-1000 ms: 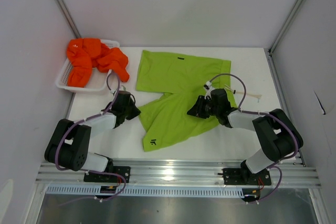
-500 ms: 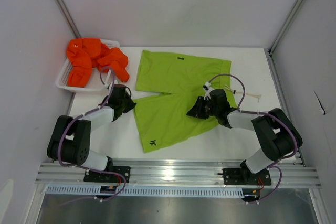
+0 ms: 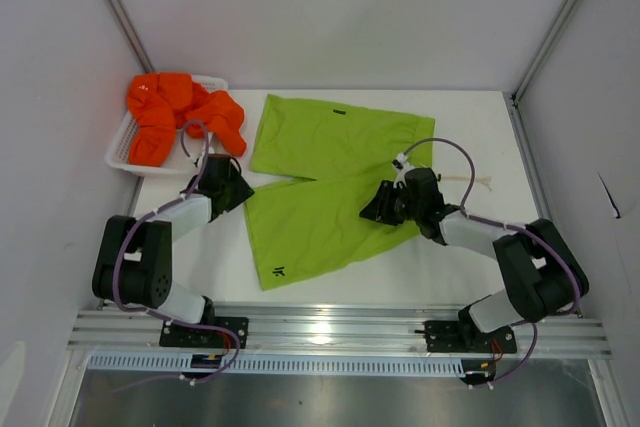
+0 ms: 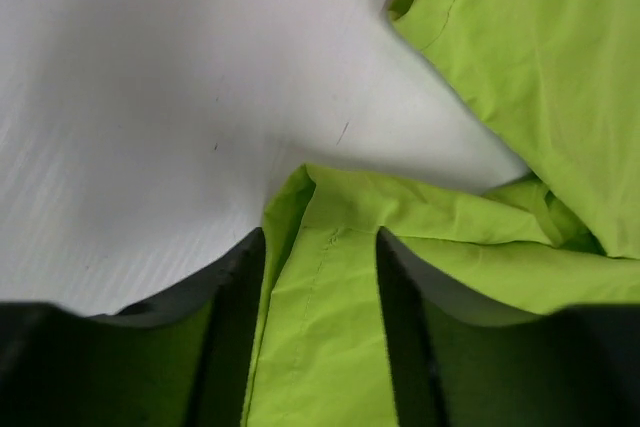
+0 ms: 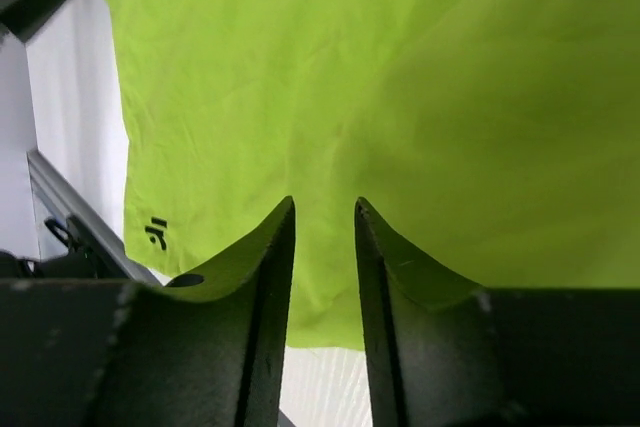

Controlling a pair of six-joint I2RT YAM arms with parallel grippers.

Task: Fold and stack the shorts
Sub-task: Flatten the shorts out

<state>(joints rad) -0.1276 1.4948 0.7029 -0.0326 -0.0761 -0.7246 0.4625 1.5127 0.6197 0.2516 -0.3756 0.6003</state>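
The lime green shorts (image 3: 330,182) lie spread flat in the middle of the table, one leg with a small black logo (image 3: 279,272) pointing to the left. My left gripper (image 3: 243,193) is low at their left edge; in the left wrist view its jaws (image 4: 320,242) stand open with the hem (image 4: 330,307) lying loose between them. My right gripper (image 3: 370,211) hovers above the near part of the green shorts, its fingers (image 5: 324,205) a narrow gap apart over smooth cloth (image 5: 400,67). The orange shorts (image 3: 180,115) sit bunched in the basket.
The white mesh basket (image 3: 120,155) stands at the back left corner. A white drawstring (image 3: 472,183) trails out on the table to the right of the green shorts. Walls close in on both sides, and a metal rail (image 3: 330,327) runs along the near edge.
The left gripper drew the green leg out to the left and back, flattening it, then opened its jaws. The right gripper's fingers parted slightly and it shifted a little.
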